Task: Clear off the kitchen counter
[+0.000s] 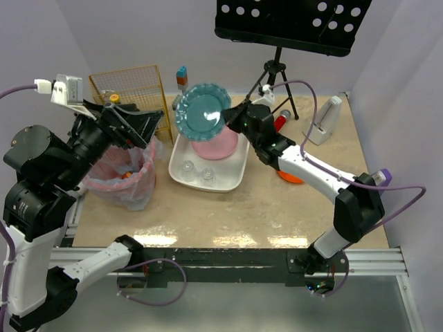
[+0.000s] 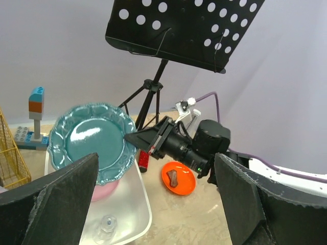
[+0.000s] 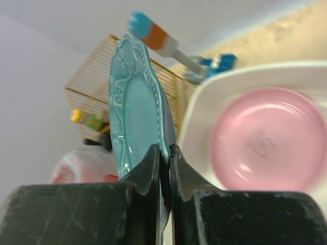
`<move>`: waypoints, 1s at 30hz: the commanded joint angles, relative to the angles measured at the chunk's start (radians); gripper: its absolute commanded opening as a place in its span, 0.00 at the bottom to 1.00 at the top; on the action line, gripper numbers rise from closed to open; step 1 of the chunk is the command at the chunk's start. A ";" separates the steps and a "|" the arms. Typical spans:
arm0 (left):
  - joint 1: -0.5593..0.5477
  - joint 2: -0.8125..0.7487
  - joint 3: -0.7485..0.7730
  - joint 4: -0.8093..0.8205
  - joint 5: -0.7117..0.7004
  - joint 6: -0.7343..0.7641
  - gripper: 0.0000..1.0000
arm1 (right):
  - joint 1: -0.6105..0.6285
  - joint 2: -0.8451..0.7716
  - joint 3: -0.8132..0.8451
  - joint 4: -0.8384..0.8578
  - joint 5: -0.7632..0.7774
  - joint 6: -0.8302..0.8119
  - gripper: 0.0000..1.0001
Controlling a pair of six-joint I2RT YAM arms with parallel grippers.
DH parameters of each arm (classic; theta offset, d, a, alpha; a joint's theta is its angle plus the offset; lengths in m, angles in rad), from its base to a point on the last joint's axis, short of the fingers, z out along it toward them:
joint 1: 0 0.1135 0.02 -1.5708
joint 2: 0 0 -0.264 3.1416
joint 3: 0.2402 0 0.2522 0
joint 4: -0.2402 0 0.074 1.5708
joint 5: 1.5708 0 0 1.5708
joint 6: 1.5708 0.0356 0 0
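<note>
Pinching the rim of the teal plate point(image 3: 135, 112), the right gripper point(image 3: 163, 153) has its two fingers squeezed tight on it. The plate stands on its edge, up in the air over the far end of the white tub point(image 1: 237, 169). In the tub lie a pink bowl point(image 1: 218, 146) and two little clear glasses point(image 1: 196, 170).

To do this step well, I think the arm should tip the plate flat and go down slowly. Then it can land softly on the pink bowl and not on the glasses. It should let go only when the plate rests on something.

The left gripper point(image 1: 142, 124) has its fingers wide apart and holds nothing. It hangs above a pink bag point(image 1: 128, 183) by the left edge of the kitchen counter point(image 1: 228, 214). The counter lies under it all, and a small orange dish point(image 1: 291, 178) sits on it to the right of the tub.
</note>
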 commanded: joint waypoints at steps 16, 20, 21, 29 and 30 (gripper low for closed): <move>0.003 -0.017 -0.028 0.033 0.017 0.030 1.00 | -0.133 0.159 -0.120 0.305 -0.123 0.220 0.00; 0.001 -0.008 -0.011 0.022 0.015 0.039 1.00 | -0.134 0.216 -0.125 0.314 -0.120 0.215 0.00; 0.003 -0.005 -0.006 0.020 0.017 0.042 1.00 | -0.134 0.230 -0.131 0.323 -0.123 0.215 0.00; 0.003 0.000 -0.014 0.014 -0.009 0.050 1.00 | -0.139 0.308 -0.151 0.372 -0.154 0.251 0.00; 0.001 0.000 -0.016 0.014 -0.011 0.051 1.00 | -0.139 0.316 -0.148 0.372 -0.160 0.251 0.00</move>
